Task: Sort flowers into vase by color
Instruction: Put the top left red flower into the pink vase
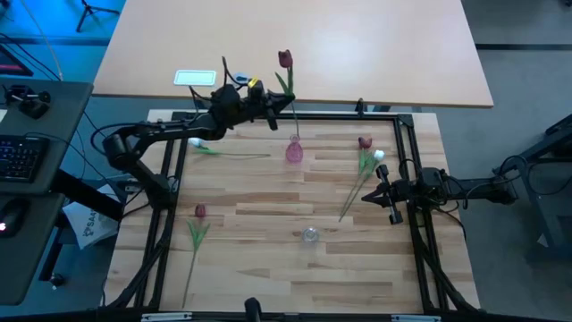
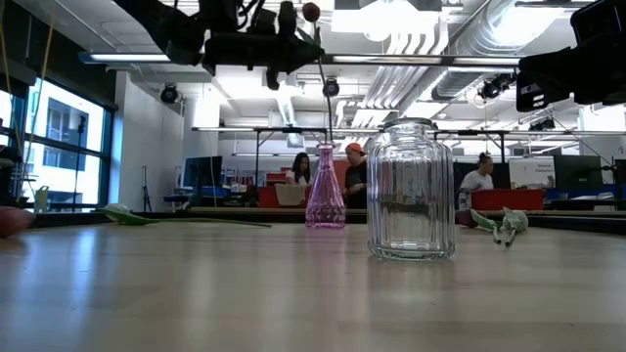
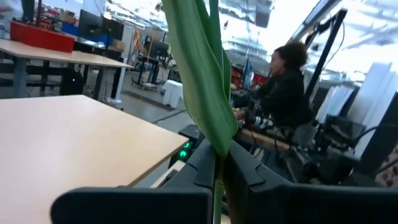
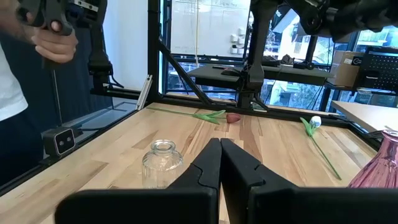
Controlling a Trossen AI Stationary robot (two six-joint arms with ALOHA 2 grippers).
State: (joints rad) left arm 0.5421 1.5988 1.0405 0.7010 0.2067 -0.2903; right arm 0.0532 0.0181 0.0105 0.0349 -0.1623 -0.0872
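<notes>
My left gripper [image 1: 271, 114] [image 2: 284, 47] is over the table's far edge, shut on a dark red tulip [image 1: 284, 59] [image 2: 311, 12] above the pink vase [image 1: 294, 150] [image 2: 325, 200]. A clear glass vase [image 1: 310, 234] [image 2: 411, 191] stands nearer the front. A red tulip [image 1: 198, 212] lies flat at the left. A white tulip [image 1: 195, 141] [image 2: 127, 213] lies far left. A red tulip [image 1: 365, 141] and a white tulip [image 1: 379, 155] lie together at the right. My right gripper [image 1: 374, 193] [image 4: 221, 163] is shut beside their stems and holds nothing. My left gripper pinches the tulip's stem [image 3: 217, 186] between its two fingers, just under the broad green leaf [image 3: 199, 81]. The fingers come level from the table's left and lie across the stem. The tulip stands nearly upright, head up, and its lower stem [image 2: 326, 108] reaches down to the pink vase's mouth.
A black frame [image 1: 407, 143] runs around the wooden worktop. A second table [image 1: 295, 36] stands just beyond the far edge. A person's hand [image 4: 53, 37] shows at the table's near side. People sit at desks in the room behind [image 2: 352, 176].
</notes>
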